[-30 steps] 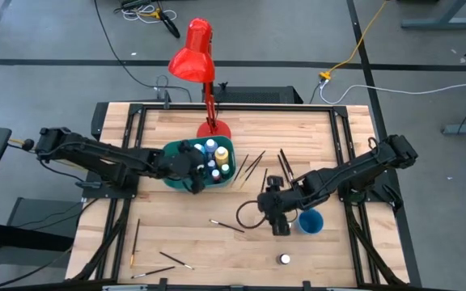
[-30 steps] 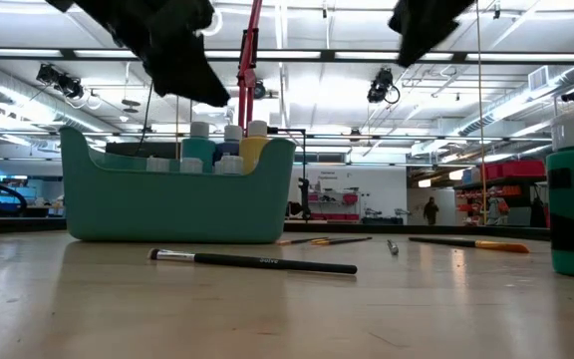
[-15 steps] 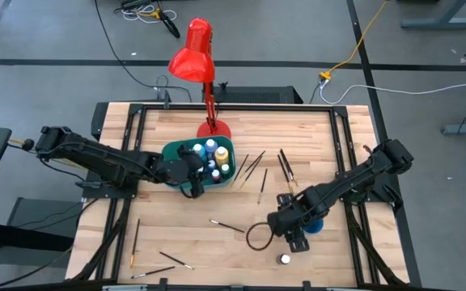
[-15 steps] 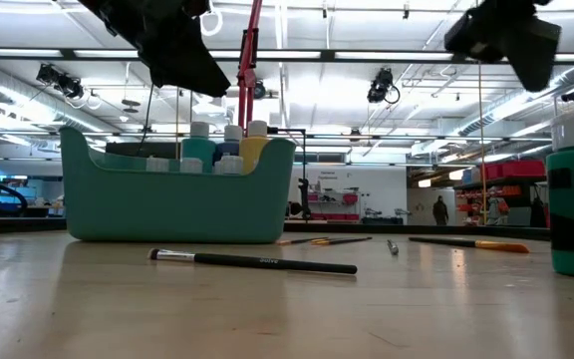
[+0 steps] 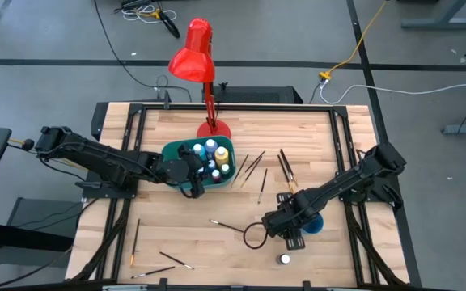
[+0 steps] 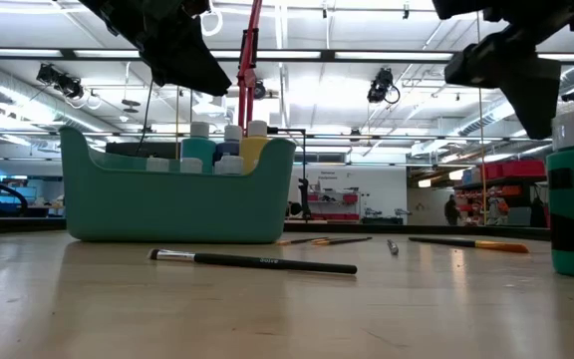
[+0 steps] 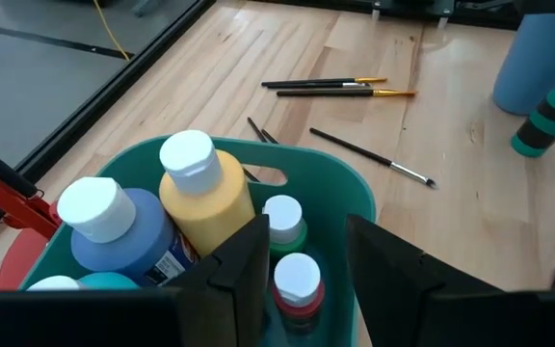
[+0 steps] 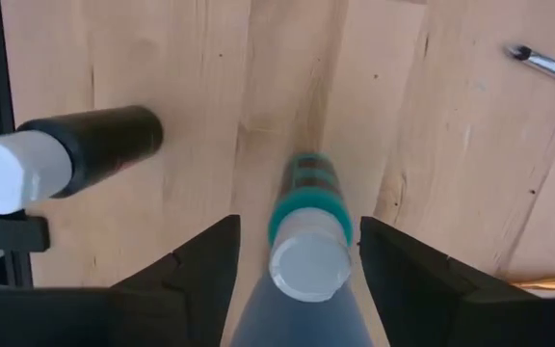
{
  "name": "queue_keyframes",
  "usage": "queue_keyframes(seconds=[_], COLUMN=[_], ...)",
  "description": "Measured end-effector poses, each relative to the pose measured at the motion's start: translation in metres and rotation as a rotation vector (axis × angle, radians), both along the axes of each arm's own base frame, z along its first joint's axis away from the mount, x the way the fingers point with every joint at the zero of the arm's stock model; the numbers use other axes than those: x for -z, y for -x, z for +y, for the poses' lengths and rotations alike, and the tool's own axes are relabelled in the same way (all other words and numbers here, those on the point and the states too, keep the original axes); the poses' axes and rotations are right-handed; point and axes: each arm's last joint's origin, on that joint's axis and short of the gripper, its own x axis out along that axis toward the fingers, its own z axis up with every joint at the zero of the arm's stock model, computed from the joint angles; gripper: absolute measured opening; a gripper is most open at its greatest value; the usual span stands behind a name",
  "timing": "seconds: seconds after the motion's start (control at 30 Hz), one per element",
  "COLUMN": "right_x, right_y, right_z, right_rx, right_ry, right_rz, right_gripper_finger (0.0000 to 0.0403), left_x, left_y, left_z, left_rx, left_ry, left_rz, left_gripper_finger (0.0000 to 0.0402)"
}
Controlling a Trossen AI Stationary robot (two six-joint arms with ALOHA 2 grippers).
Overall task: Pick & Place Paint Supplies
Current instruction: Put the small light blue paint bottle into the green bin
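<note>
Right gripper (image 8: 302, 280) has moved from mid-table toward the front, now above a teal-banded, white-capped paint bottle (image 8: 308, 231); fingers apart either side, not clamped. A black bottle (image 8: 75, 154) stands nearby. Left gripper (image 7: 302, 260) has barely shifted, fingers apart over the teal bin (image 5: 176, 150) w/ bottles inside. Brushes (image 5: 252, 164) unmoved on the table (image 5: 314, 137).

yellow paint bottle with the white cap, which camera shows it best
The left wrist view: the yellow plastic paint bottle stands upright in the teal plastic bin, close and unobstructed. The high view shows it only from above; the low view shows its top over the bin's rim. The right wrist view misses it.
</note>
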Motion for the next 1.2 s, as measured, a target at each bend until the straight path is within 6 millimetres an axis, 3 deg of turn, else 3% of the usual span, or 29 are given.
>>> queue_keyframes(seconds=[0.23,0.57,1.2], right_x=[0.002,0.018,0.016], right_y=[-0.002,0.004,0.002], right_z=[0.0,-0.003,-0.001], right_rx=[0.005,0.028,-0.001], right_ry=[0.014,0.03,-0.002], right_rz=[-0.01,0.032,0.016], right_gripper_finger=[0.0242,0.022,0.0122], left_x=[0.0,-0.001,-0.001], left_y=[0.0,-0.001,-0.001], left_z=[0.0,0.0,-0.001], left_rx=[0.003,0.01,0.01], left_ry=[-0.003,0.004,0.004], left_rz=[-0.001,-0.013,-0.017], left_gripper_finger=[0.0144,0.0142,0.0142])
